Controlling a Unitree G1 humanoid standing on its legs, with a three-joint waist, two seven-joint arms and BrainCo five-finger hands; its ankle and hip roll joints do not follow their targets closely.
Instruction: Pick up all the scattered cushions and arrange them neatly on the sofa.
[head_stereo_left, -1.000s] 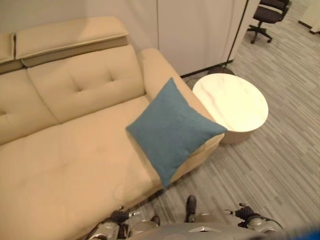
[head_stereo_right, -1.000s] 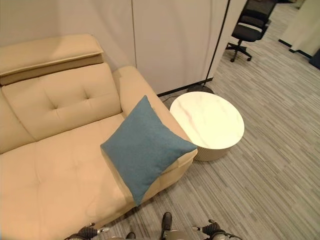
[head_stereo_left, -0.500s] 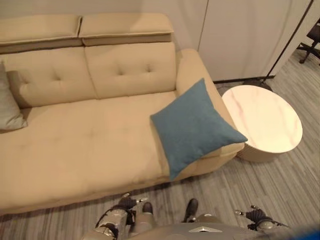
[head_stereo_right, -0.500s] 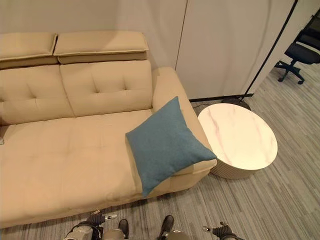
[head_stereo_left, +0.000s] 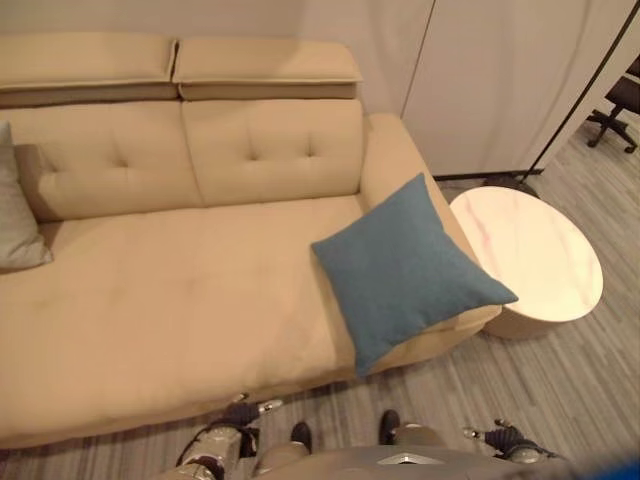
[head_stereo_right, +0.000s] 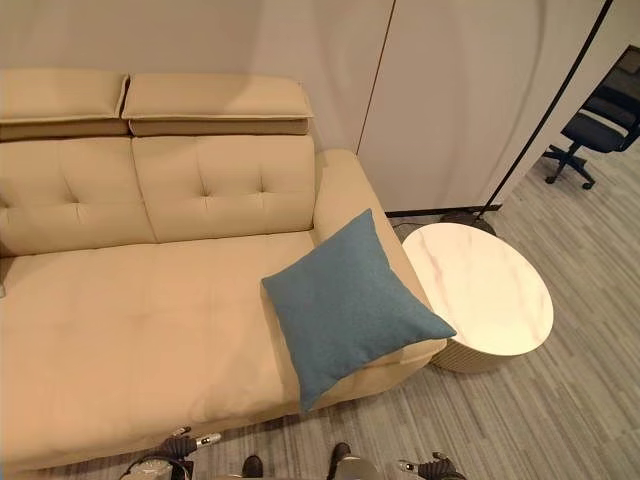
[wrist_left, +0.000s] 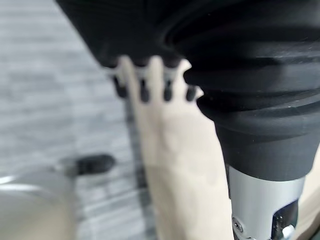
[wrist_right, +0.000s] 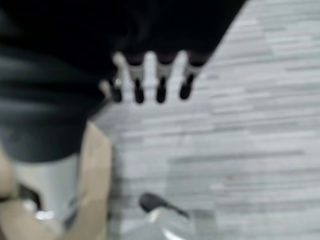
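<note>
A blue square cushion (head_stereo_left: 405, 270) lies tilted on the right end of the beige sofa (head_stereo_left: 180, 300), with one corner hanging over the seat's front edge. At the sofa's far left, a grey cushion (head_stereo_left: 14, 215) leans against the backrest. My left hand (head_stereo_left: 232, 422) hangs low in front of the sofa; in its wrist view its fingers (wrist_left: 145, 82) are straight and hold nothing. Over the floor to the right, my right hand (head_stereo_left: 506, 438) hangs with its fingers (wrist_right: 150, 75) straight and empty. Both hands are well short of the cushions.
A round white marble side table (head_stereo_left: 530, 250) stands against the sofa's right arm. Behind it a black pole (head_stereo_right: 545, 110) leans by the white wall panels. A black office chair (head_stereo_right: 598, 108) sits at the far right on grey striped floor (head_stereo_left: 590, 390).
The camera has swung left, so more of the sofa and the grey cushion have come into view. The blue cushion stays where it was on the sofa. Both hands still hang low.
</note>
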